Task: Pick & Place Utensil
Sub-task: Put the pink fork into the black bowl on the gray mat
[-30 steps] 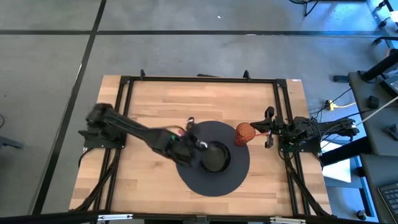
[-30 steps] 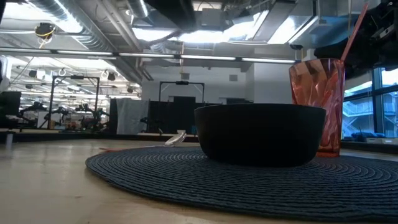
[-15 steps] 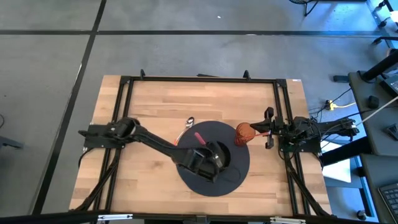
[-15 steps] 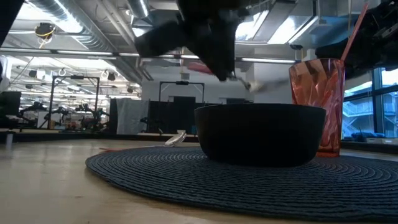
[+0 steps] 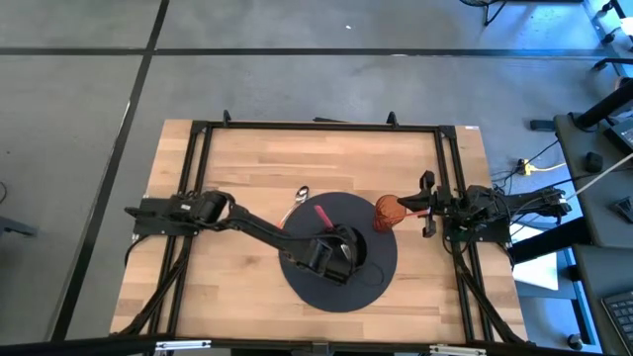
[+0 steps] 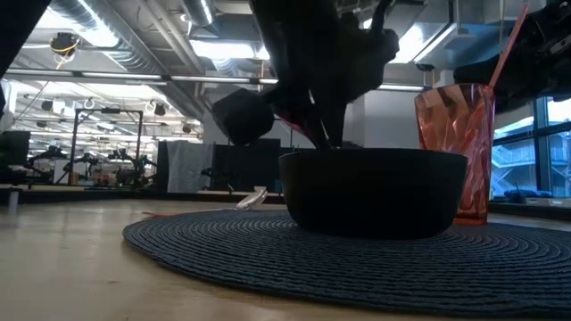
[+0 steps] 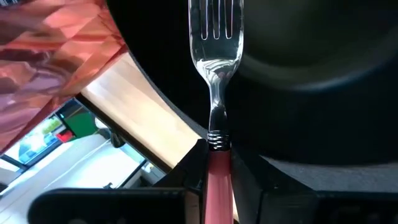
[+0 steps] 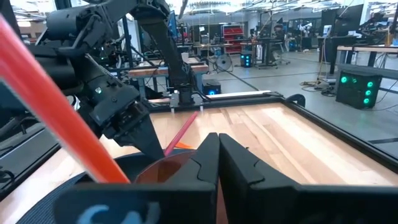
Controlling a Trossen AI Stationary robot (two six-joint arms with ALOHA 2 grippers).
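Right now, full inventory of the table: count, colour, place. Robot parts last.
placemat: 1, dark round woven, centre of the table
bowl: 1, black, on the placemat
fork: 1, silver metal tines with pink handle, held tines-first over the bowl
cup: 1, faceted orange-red, on the placemat's right edge beside the bowl
straw: 1, red, standing tilted in the cup
small utensil: 1, pale, on the wood beyond the placemat's upper-left edge; type unclear
table: 1, light wood, black frame
left gripper: 1, dark, over the bowl, shut on the fork's handle
right gripper: 1, dark, at the table's right edge next to the cup, fingers together
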